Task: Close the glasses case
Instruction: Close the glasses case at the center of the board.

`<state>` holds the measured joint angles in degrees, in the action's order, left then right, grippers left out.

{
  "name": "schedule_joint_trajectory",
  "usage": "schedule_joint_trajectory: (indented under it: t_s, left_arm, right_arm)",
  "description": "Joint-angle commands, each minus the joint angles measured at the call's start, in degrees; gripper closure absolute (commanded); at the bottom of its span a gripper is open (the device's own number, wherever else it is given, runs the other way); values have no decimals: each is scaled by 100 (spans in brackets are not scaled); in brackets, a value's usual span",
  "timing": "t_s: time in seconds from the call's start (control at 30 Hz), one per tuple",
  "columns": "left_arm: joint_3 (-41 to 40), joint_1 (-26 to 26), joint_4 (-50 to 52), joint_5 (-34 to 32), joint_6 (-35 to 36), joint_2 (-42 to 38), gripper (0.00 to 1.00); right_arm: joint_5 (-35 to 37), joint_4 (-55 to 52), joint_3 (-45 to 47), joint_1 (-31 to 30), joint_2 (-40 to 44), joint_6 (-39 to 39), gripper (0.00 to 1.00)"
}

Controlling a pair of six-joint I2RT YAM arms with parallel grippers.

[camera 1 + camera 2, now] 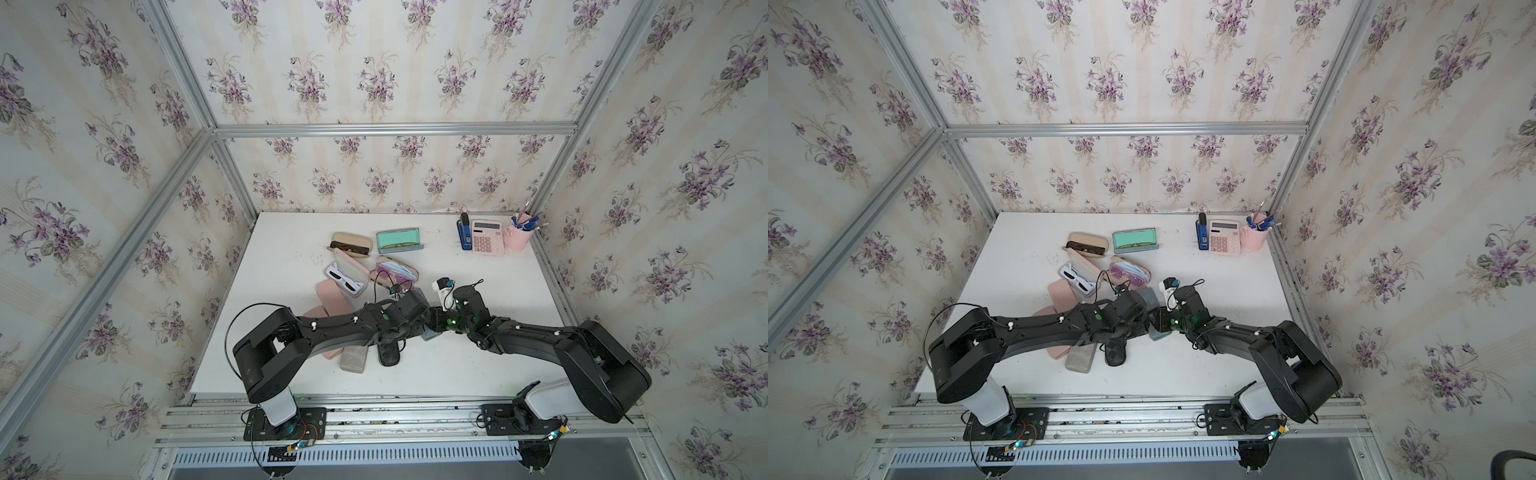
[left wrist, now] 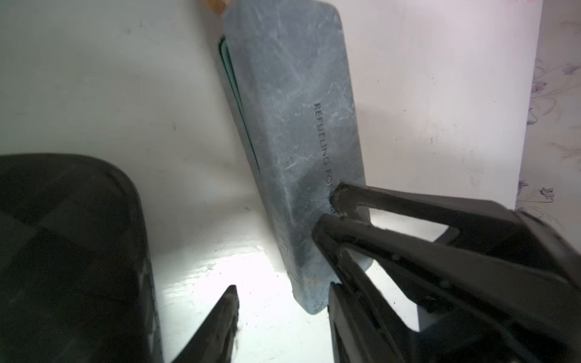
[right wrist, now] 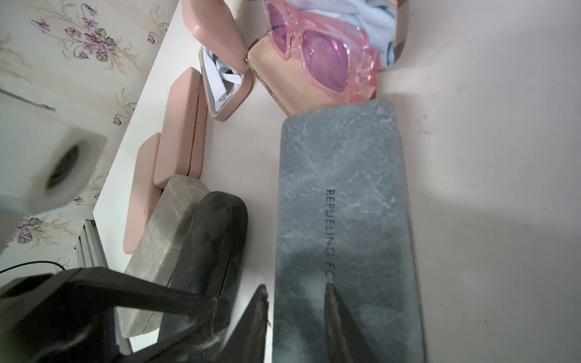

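Grey marble-print glasses case (image 3: 339, 176) mid worktop (image 2: 94, 94), lid nearly down.
Pressing at 1 end, I could skid it or leave it ajar: my right claw (image 3: 294, 287), half-open and empty, rests 1 tip on the lid; left claw (image 2: 283, 286) straddles that end, gripping nothing. A slit shows teal lining (image 2: 239, 103).

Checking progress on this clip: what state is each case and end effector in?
Blue-grey case, lid almost down, slit showing.
Right end effector, open, one finger on that lid.
Left end effector, open at the case's end.
Teal case, open.
Beige case, open.
White-sunglasses case, open.
Pink-glasses case, open.
Black case, closed.
Grey marble case, closed.
Pink case, closed.
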<state>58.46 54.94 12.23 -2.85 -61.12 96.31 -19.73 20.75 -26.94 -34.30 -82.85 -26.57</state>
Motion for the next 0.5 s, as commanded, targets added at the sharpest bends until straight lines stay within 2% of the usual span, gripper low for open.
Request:
schedule_joint_trajectory:
  t_s: [0.0,0.23,0.4,0.47]
  left_arm:
    - [-10,-3,-438,-186,98,-222,50]
    - [56,-94,271,-524,164,-758,47]
    - [-20,-284,772,-583,194,-925,49]
    - [-129,-465,778,-429,155,-876,52]
  right_arm:
    - [70,-1623,2,-19,119,3,63]
    - [360,-2491,-543,-24,709,324,51]
    - [470,-2787,-870,-19,852,656,30]
    - [470,-2799,-946,-22,787,791,27]
